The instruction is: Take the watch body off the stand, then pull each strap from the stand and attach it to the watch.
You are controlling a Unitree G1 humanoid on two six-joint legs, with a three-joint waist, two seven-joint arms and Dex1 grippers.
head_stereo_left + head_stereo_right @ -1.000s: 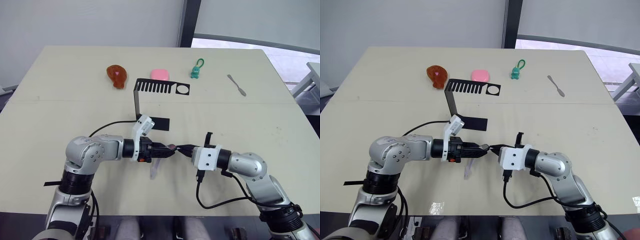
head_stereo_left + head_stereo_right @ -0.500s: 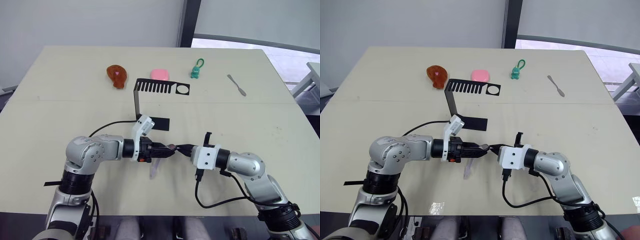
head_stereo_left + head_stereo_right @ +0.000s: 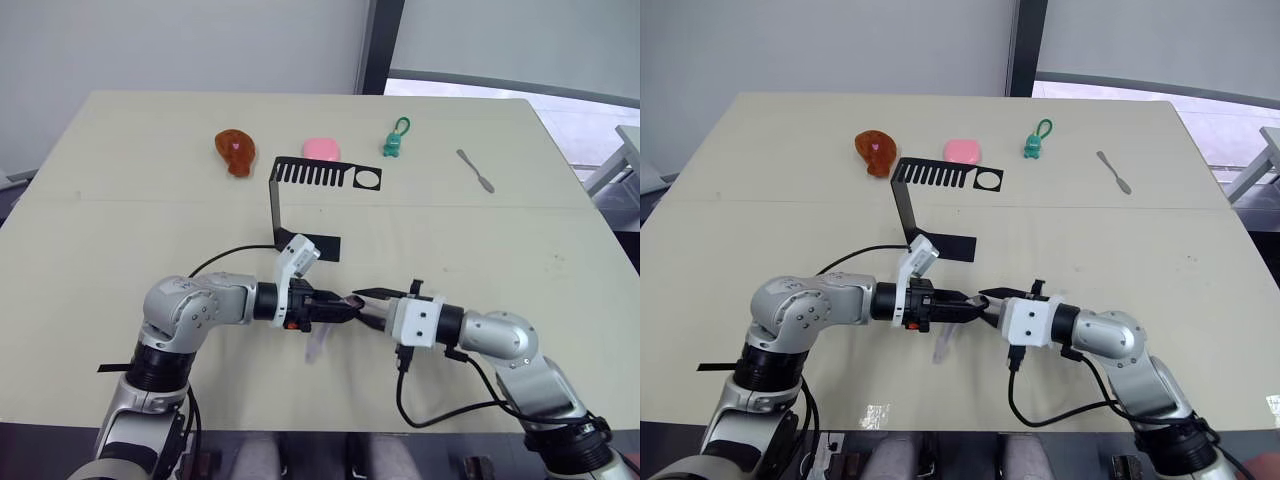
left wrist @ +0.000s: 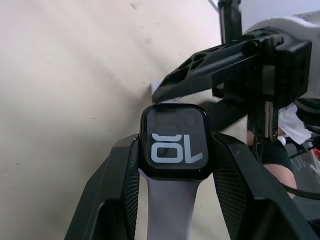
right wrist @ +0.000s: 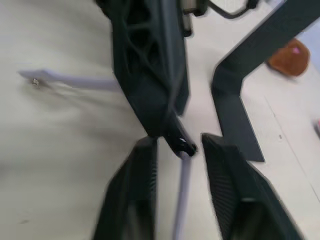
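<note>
The watch body (image 4: 174,141), black with pale digits, sits clamped between my left gripper's (image 3: 340,303) fingers above the table's near middle. One pale lavender strap (image 3: 318,340) is attached to it and hangs down to the table. My right gripper (image 3: 368,306) faces the watch from the right, fingers spread on either side of the left fingertips. A thin strip of pale strap (image 5: 182,195) runs through that gap; I cannot tell whether it is the same strap. The black stand (image 3: 273,205) stands upright behind, nothing hanging from its comb top.
Along the far side lie a brown drumstick toy (image 3: 233,152), a pink object (image 3: 320,149), a green keychain figure (image 3: 393,140) and a grey spatula (image 3: 473,170). A seam (image 3: 120,197) crosses the tabletop. Black cables trail from both wrists.
The right gripper's fingers have spread apart beside the watch. Both grippers have stayed almost in place, the left still gripping the watch.
</note>
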